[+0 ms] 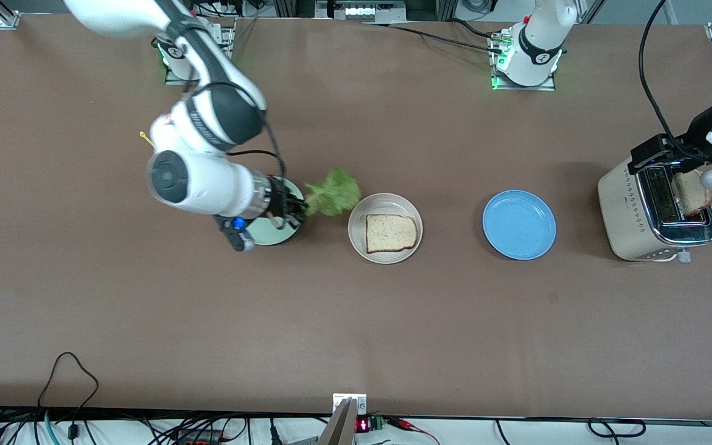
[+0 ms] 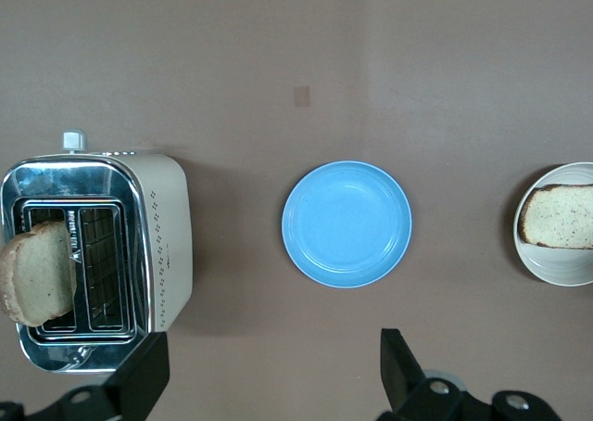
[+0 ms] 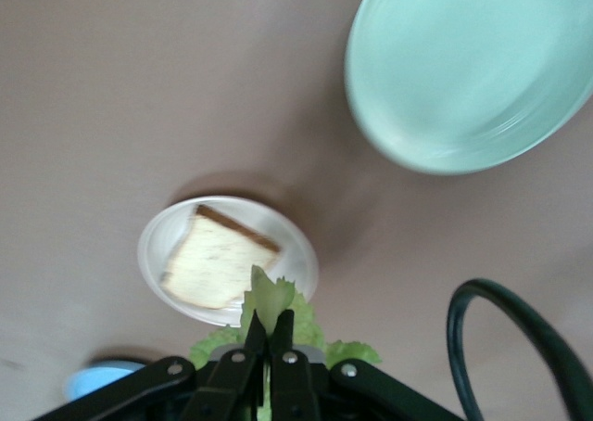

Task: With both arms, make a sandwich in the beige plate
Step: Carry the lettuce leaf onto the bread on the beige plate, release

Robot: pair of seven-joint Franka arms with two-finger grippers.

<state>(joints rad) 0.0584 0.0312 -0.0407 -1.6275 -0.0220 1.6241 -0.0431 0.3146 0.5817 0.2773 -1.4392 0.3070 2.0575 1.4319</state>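
Observation:
The beige plate [image 1: 385, 204] sits mid-table with one bread slice [image 1: 390, 233] on it. My right gripper [image 1: 297, 209] is shut on a crinkled green lettuce leaf [image 1: 333, 193] and holds it in the air beside the beige plate, over the edge of the mint-green plate [image 1: 269, 235]. The right wrist view shows the fingers pinching the leaf [image 3: 271, 300] with the plate [image 3: 153, 245] and bread [image 3: 218, 259] below. A second bread slice [image 1: 691, 191] sticks out of the toaster [image 1: 631, 216]. My left gripper [image 1: 662, 157] is open and empty over the toaster; its fingers [image 2: 139, 375] show spread wide.
A blue plate [image 1: 519, 224] lies between the beige plate and the toaster; it also shows in the left wrist view [image 2: 346, 223]. The toaster stands at the left arm's end of the table. A small yellow object [image 1: 146, 137] lies near the right arm.

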